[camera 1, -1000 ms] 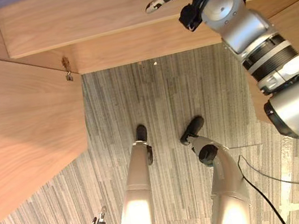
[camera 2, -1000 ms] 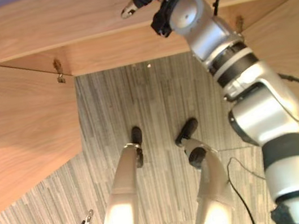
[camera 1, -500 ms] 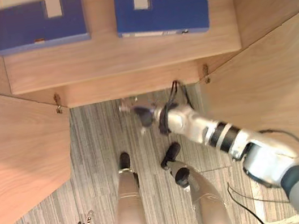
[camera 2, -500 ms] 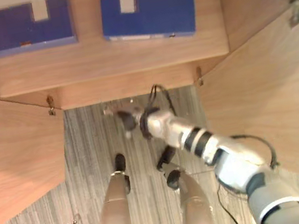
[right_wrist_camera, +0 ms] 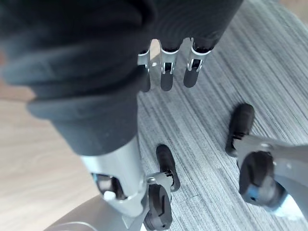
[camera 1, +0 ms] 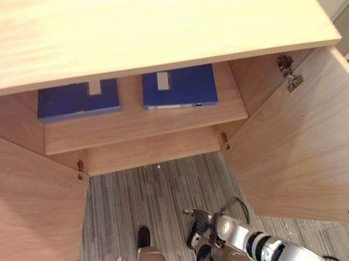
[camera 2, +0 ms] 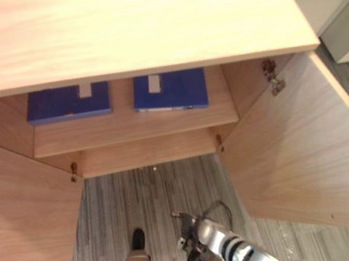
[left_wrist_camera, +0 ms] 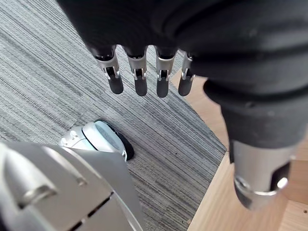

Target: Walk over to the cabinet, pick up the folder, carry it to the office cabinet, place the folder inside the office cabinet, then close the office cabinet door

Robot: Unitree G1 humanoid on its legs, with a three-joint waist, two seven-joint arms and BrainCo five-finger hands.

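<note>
Head stereo pair looks steeply down at cabinet (camera 1: 143,22) and carpet (camera 1: 159,200) (nearly identical). Wrist cams face carpet, close.

Bright, diffuse light falls from above onto the cabinet top (camera 1: 130,24), which reads pale and is perhaps slightly overexposed towards its right end. Directly beneath the top's front edge, the shelf (camera 1: 140,124) and the blue folders (camera 1: 179,87) lie in soft shade. Below the top, the doors (camera 1: 305,149) are evenly lit, the left one dimmer. The carpet (camera 1: 165,192) in front is lit flat.
</note>
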